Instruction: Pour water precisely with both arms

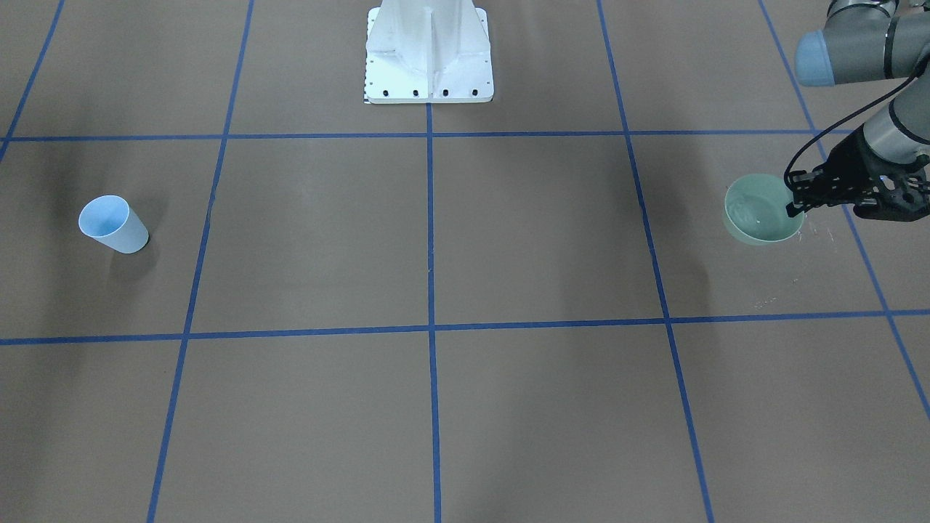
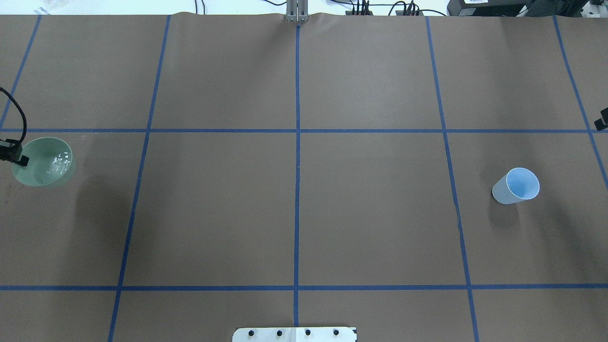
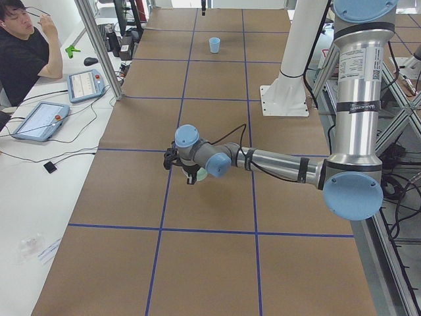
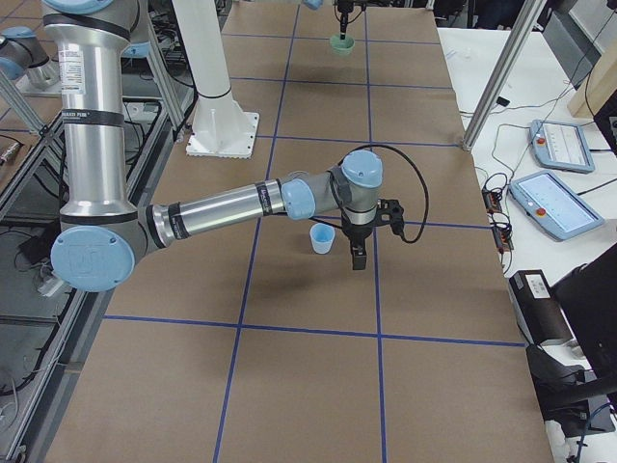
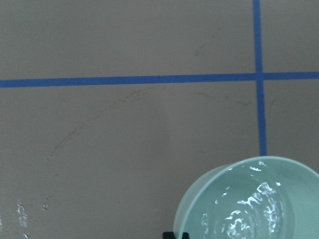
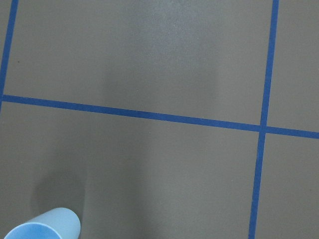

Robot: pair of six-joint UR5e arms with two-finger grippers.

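A pale green bowl (image 1: 755, 218) is held up above the brown table and holds rippling clear water (image 5: 249, 204). My left gripper (image 1: 794, 195) points down at the bowl's rim, one finger inside and one outside, and looks shut on the rim; its fingertips (image 5: 169, 235) show at the bottom of the left wrist view. A light blue cup (image 2: 517, 185) stands upright at the far other end. My right gripper (image 4: 359, 253) hangs just beside the cup, apart from it. Only a black bit of it (image 2: 603, 118) shows overhead. I cannot tell if it is open or shut.
The white pedestal (image 1: 429, 51) is bolted at the robot's side of the table. Blue tape lines (image 2: 297, 142) divide the brown cover into squares. A few drops (image 5: 20, 214) lie on the table by the bowl. An operator (image 3: 23, 52) sits beyond the table's edge with tablets (image 3: 85, 84).
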